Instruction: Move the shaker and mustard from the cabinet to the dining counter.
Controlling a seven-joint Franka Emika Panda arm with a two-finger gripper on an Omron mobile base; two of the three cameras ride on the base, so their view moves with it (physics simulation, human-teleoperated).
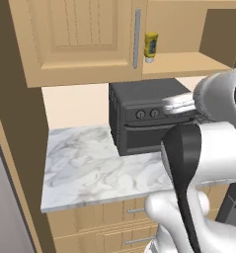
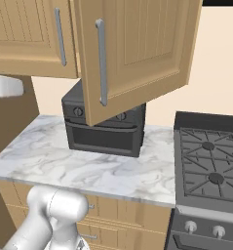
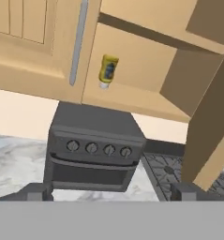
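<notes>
In the half-open cabinet (image 1: 80,44), mustard (image 1: 150,46) shows in full.

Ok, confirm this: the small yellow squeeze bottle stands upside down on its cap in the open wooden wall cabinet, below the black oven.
Not below: the small yellow squeeze bottle stands cap-down in the open wooden wall cabinet, above the black oven, as the left base view shows.

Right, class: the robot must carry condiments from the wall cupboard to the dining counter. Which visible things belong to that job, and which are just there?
Part of the job:
- mustard, standing on the shelf
- cabinet, right door open

Just there:
- black oven
- marble countertop
- stove
- drawers
</notes>
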